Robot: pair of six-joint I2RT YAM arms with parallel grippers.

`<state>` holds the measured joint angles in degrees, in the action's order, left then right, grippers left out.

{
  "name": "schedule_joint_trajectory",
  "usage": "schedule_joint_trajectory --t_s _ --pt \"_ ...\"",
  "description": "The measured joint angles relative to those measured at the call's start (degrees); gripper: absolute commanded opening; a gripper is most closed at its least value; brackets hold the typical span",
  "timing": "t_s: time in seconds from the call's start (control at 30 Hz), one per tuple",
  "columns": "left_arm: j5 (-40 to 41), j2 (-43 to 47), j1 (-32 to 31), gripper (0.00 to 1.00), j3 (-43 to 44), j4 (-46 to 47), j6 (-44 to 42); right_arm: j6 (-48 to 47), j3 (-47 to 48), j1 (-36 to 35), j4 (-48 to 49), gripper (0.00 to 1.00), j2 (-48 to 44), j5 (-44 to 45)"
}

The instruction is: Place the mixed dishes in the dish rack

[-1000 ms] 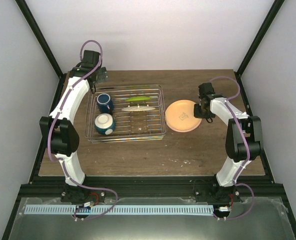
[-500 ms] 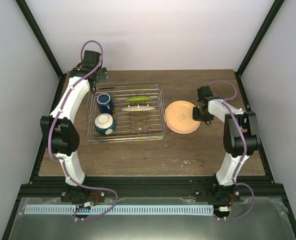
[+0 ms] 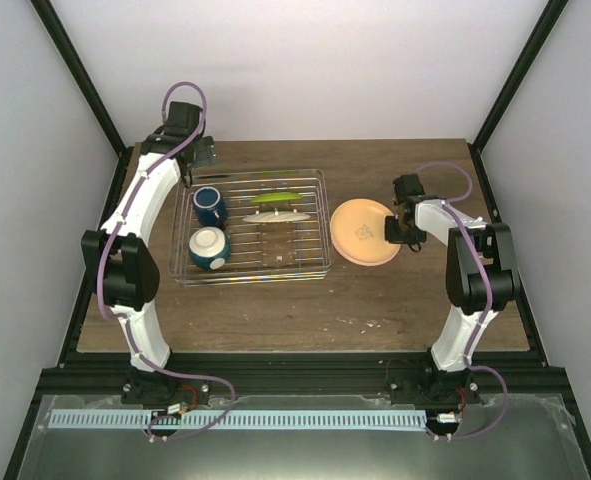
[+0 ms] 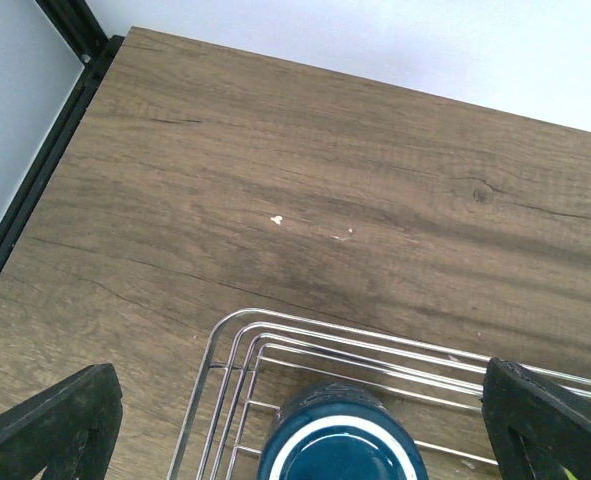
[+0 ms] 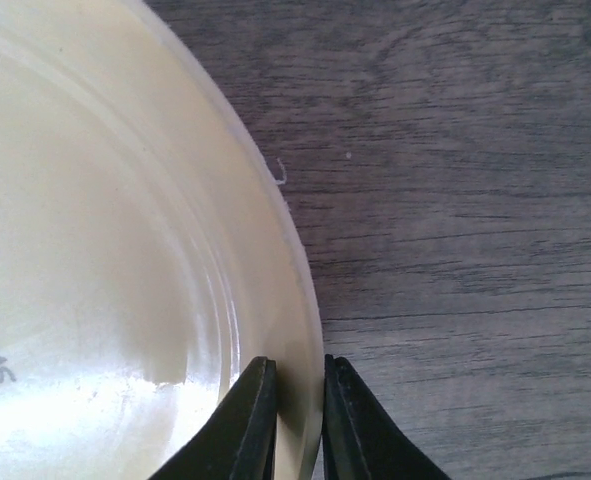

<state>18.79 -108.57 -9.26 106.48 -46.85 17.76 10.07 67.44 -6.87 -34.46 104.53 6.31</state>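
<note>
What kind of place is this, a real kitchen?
Probably a robot test cell, not a kitchen: a left arm and right arm fixed to a wooden table, bare white walls in a black frame, and a dish rack and plate laid out.

One rounded corner of the dish rack point(image 4: 237, 330) sits low in the view on the brown wooden table point(image 4: 325, 180). Just inside that corner is the dark blue mug point(image 4: 340, 450), seen from above. The left gripper point(image 4: 300, 425) is spread wide — one of its black fingers point(image 4: 55, 425) is outside the rack, the other over it. Beyond the rack lie white specks point(image 4: 276, 221), a black frame bar point(image 4: 41, 150) and a white wall point(image 4: 425, 40).
</note>
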Motion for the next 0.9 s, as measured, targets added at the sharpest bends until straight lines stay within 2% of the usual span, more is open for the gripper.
schedule_joint_trajectory --t_s 0.13,0.23,0.9 --pt "0.00 -0.02 0.00 1.00 0.00 -0.04 0.00 -0.17 0.61 -0.07 -0.37 0.09 -0.17 0.13" --pt "-0.02 -0.02 0.00 1.00 0.00 -0.07 0.00 -0.28 1.11 -0.11 -1.49 0.01 -0.24 0.52" --pt "-0.90 -0.92 0.00 1.00 0.09 -0.39 0.04 -3.54 7.89 0.50 -10.25 0.01 -0.22 6.71"
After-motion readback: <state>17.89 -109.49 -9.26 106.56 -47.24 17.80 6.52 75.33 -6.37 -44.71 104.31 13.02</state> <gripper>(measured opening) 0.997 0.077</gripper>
